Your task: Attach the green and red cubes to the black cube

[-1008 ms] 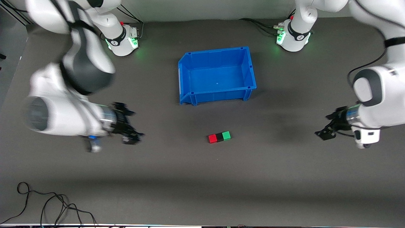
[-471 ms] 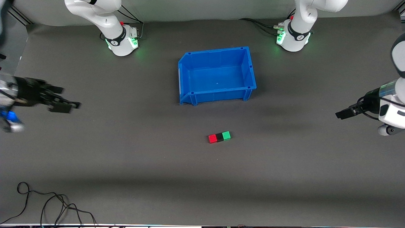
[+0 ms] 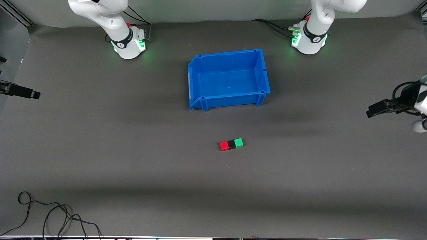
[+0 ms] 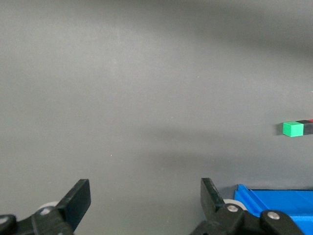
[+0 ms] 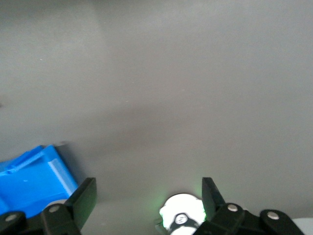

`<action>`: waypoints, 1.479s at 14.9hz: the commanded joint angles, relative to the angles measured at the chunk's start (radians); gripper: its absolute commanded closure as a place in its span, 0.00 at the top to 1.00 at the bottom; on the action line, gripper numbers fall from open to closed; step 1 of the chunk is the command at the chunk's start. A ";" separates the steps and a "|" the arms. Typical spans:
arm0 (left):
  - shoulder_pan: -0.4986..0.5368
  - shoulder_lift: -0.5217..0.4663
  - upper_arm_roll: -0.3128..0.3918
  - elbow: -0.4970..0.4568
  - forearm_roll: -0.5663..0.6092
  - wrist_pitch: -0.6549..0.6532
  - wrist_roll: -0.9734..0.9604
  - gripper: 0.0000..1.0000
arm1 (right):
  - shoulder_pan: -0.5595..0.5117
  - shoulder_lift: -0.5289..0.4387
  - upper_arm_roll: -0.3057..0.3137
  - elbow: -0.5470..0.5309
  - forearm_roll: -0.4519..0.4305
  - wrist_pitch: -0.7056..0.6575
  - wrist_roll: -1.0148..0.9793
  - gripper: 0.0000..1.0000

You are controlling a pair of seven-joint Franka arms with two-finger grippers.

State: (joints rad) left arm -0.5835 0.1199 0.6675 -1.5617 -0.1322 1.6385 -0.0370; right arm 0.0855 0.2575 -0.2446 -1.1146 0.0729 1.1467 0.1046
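The red cube (image 3: pixel 224 146), the black cube (image 3: pixel 231 144) and the green cube (image 3: pixel 238 143) lie touching in one row on the dark table, the black one in the middle, nearer to the front camera than the blue bin (image 3: pixel 229 78). My left gripper (image 3: pixel 371 112) is open and empty over the left arm's end of the table. My right gripper (image 3: pixel 33 94) is open and empty over the right arm's end. The left wrist view shows the open left gripper (image 4: pixel 145 196), the green cube (image 4: pixel 293 129) and the black cube (image 4: pixel 307 127). The right wrist view shows the open right gripper (image 5: pixel 149 196).
The blue bin stands empty between the two arm bases (image 3: pixel 128 43) (image 3: pixel 308 38). Its corner shows in the left wrist view (image 4: pixel 274 196) and in the right wrist view (image 5: pixel 34 178). A loose black cable (image 3: pixel 50 216) lies at the table's near edge.
Both arms have drawn away from the cubes toward their own ends of the table and now show only at the view's edges. The row of cubes has not moved.
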 commanded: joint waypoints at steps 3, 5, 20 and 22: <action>0.039 -0.068 -0.080 -0.038 0.055 0.040 0.019 1.00 | 0.017 -0.069 -0.004 -0.160 -0.045 0.141 -0.049 0.95; 0.263 -0.081 -0.312 -0.038 0.062 0.038 0.019 1.00 | 0.022 -0.102 -0.002 -0.218 -0.048 0.185 -0.049 0.95; 0.584 -0.172 -0.687 -0.093 0.105 -0.072 0.020 1.00 | -0.067 -0.305 0.181 -0.547 -0.074 0.429 -0.033 0.97; 0.582 -0.172 -0.689 -0.089 0.105 -0.092 0.022 1.00 | -0.104 -0.354 0.222 -0.625 -0.074 0.482 -0.031 0.97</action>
State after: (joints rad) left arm -0.0090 -0.0409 -0.0104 -1.6623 -0.0460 1.5823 -0.0274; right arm 0.0202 -0.0130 -0.0706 -1.6287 0.0221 1.5659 0.0717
